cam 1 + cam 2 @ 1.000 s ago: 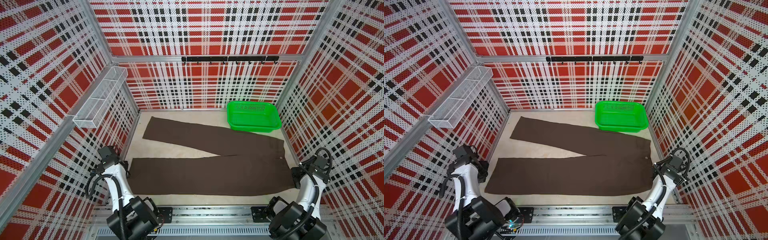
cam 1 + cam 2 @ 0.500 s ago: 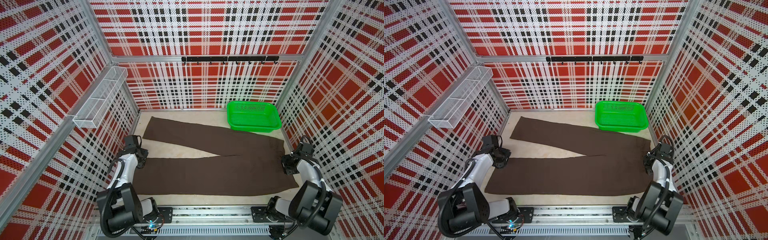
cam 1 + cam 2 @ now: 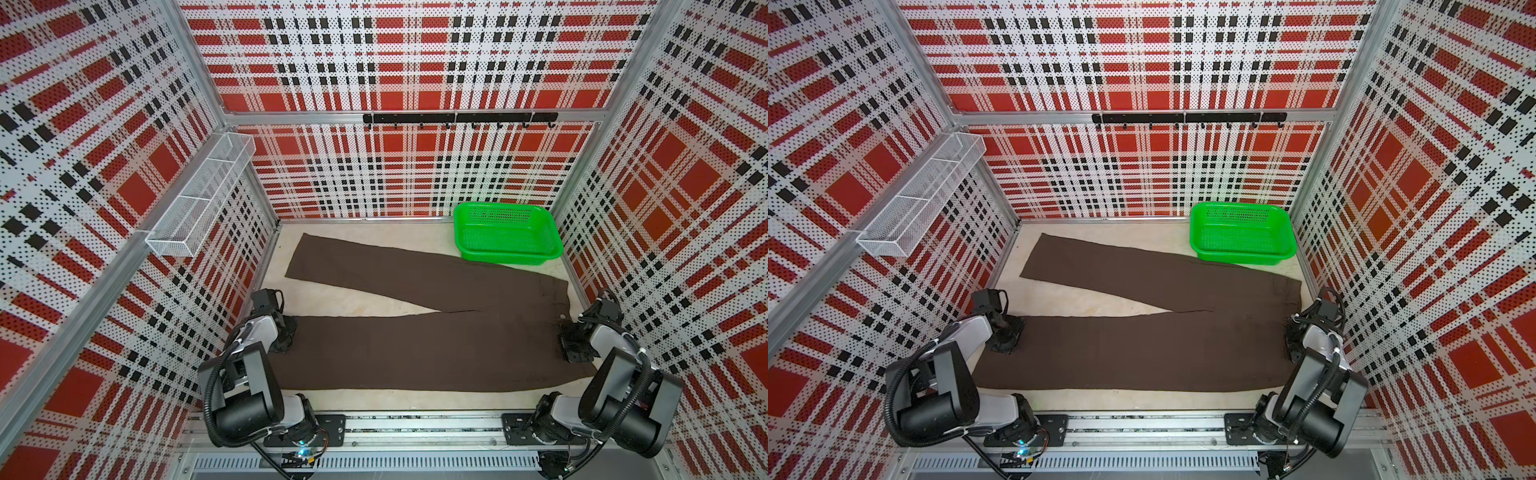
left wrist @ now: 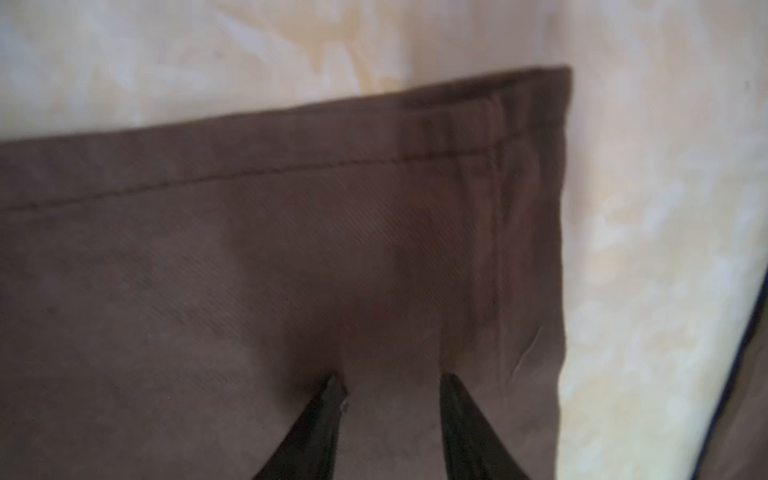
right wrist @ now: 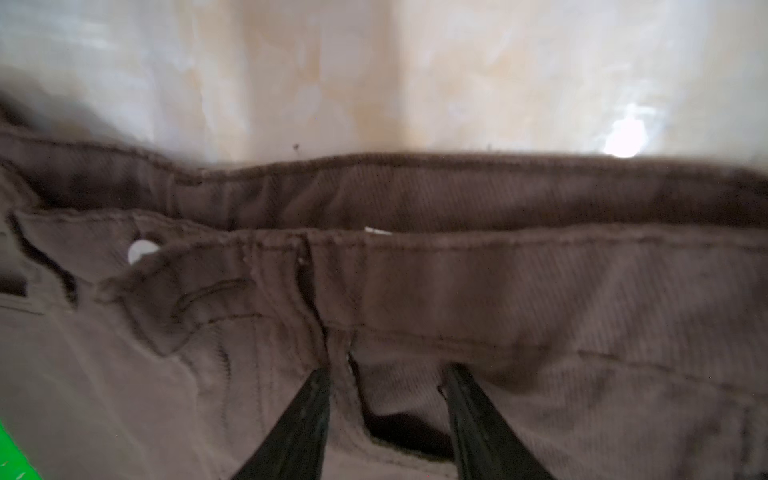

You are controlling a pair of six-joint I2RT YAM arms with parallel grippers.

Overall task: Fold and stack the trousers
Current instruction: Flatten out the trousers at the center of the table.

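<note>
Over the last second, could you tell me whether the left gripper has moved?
Yes. The left gripper has moved away from the side wall, inward onto the near cuff of the trousers.

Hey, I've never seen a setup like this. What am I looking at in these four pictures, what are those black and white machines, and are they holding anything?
These are two robot arms fixed to a rail at the front of a table. The two wide pictures come from one camera head overhead, so they look nearly alike. The two close-ups come from small cameras on the arms' wrists. On the table lies a pair of brown trousers, spread flat with the legs apart; a green basket stands in the far right corner. The left gripper is down at the hem of the near leg; the right gripper is at the waistband, near the button. Each has its two fingers apart with the tips at the cloth, so nothing is clamped or lifted yet.
</note>
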